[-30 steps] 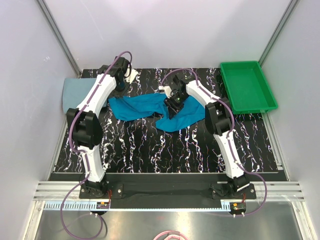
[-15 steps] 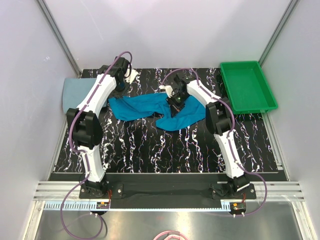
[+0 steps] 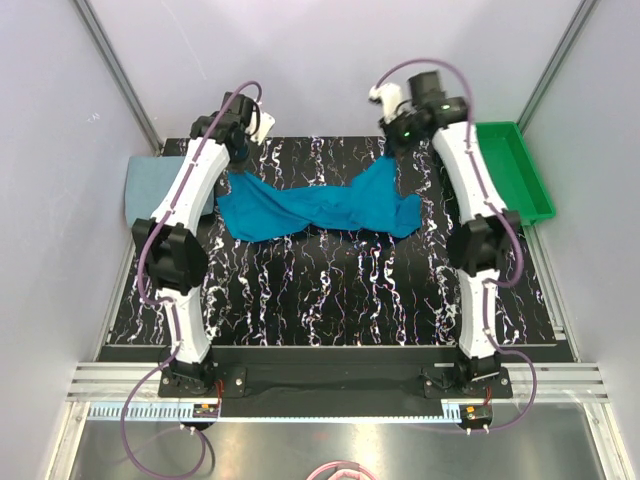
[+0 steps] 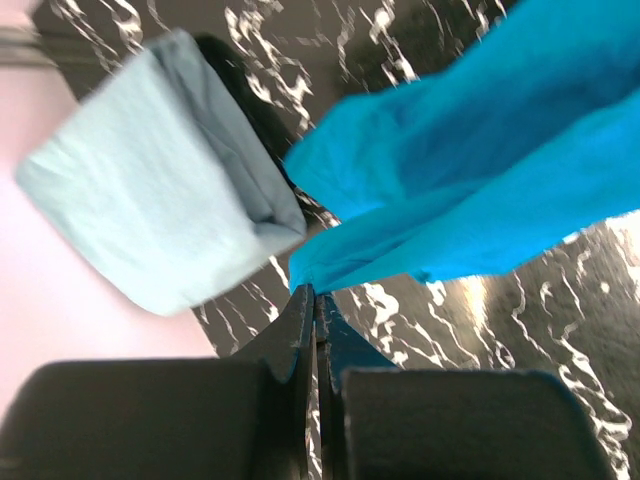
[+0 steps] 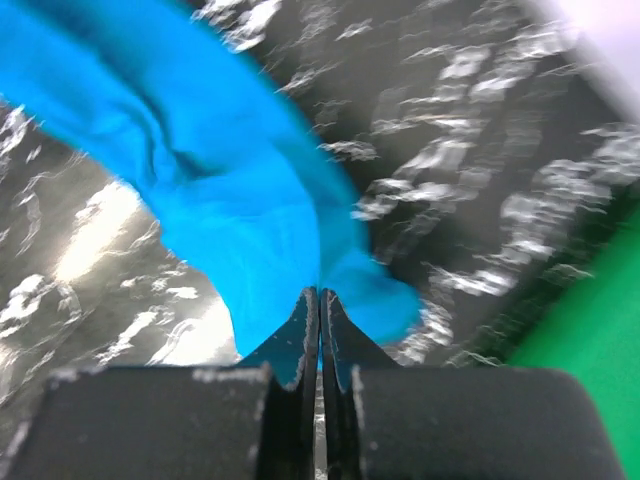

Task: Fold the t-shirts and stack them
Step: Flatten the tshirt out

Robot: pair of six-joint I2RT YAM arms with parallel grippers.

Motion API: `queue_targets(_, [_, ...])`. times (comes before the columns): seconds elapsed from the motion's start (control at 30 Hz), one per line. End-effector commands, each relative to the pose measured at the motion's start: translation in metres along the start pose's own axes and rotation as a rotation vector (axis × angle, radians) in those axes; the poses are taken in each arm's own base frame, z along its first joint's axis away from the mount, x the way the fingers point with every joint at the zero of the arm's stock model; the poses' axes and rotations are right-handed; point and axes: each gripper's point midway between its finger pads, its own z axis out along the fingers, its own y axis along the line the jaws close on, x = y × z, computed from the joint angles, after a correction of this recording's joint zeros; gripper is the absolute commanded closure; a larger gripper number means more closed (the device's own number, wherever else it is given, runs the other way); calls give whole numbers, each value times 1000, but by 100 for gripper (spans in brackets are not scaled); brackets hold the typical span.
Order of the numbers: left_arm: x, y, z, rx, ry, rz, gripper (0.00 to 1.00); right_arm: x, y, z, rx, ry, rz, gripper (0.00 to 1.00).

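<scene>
The bright teal-blue t-shirt [image 3: 320,207] hangs stretched between both grippers above the black marbled table. My left gripper [image 3: 238,165] is shut on its left corner; the cloth shows at the fingertips in the left wrist view [image 4: 450,190]. My right gripper [image 3: 392,150] is raised at the back right and is shut on the shirt's right corner, which shows in the right wrist view [image 5: 230,200]. The pale grey-blue t-shirt [image 3: 150,183] lies folded at the table's left edge and shows in the left wrist view [image 4: 150,225].
A green plastic tray [image 3: 510,180] stands at the back right, partly behind my right arm; its edge shows in the right wrist view [image 5: 600,330]. White walls with metal frame posts close in the back and sides.
My right gripper has lifted and swung from the table's middle to the back right, pulling the teal shirt's corner up and spreading the shirt out. My left gripper has moved slightly back.
</scene>
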Motion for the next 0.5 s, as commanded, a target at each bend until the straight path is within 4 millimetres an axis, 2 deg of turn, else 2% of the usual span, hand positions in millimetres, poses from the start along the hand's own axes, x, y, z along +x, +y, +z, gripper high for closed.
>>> queue_targets(0.0, [-24, 28, -13, -95, -80, 3, 100, -39, -20, -77, 201, -127, -45, 100])
queue_targets(0.07, [-31, 36, -21, -124, -106, 7, 100, -39, -31, -89, 273, -139, -44, 100])
queue_targets(0.1, [-35, 41, -27, -138, -123, -1, 100, -50, -34, -106, 311, -188, -51, 100])
queue_targets(0.13, [-38, 46, -32, -148, -134, -8, 100, -51, -38, -113, 339, -195, -37, 100])
queue_targets(0.27, [-51, 70, -67, -202, -215, -58, 100, -61, -36, -144, 394, -252, -6, 100])
queue_targets(0.3, [-57, 75, -80, -216, -250, -70, 100, -67, -33, -160, 411, -289, -9, 100])
queue_targets(0.33, [-60, 79, -99, -228, -289, -86, 100, -70, -32, -169, 422, -306, -2, 100])
queue_targets(0.4, [-65, 83, -123, -239, -350, -118, 100, -78, -27, -194, 451, -352, 4, 100])
queue_targets(0.43, [-65, 86, -145, -254, -394, -130, 100, -80, -26, -205, 467, -370, 11, 100])
queue_targets(0.47, [-65, 85, -155, -261, -409, -122, 100, -86, -24, -220, 486, -403, 9, 100])
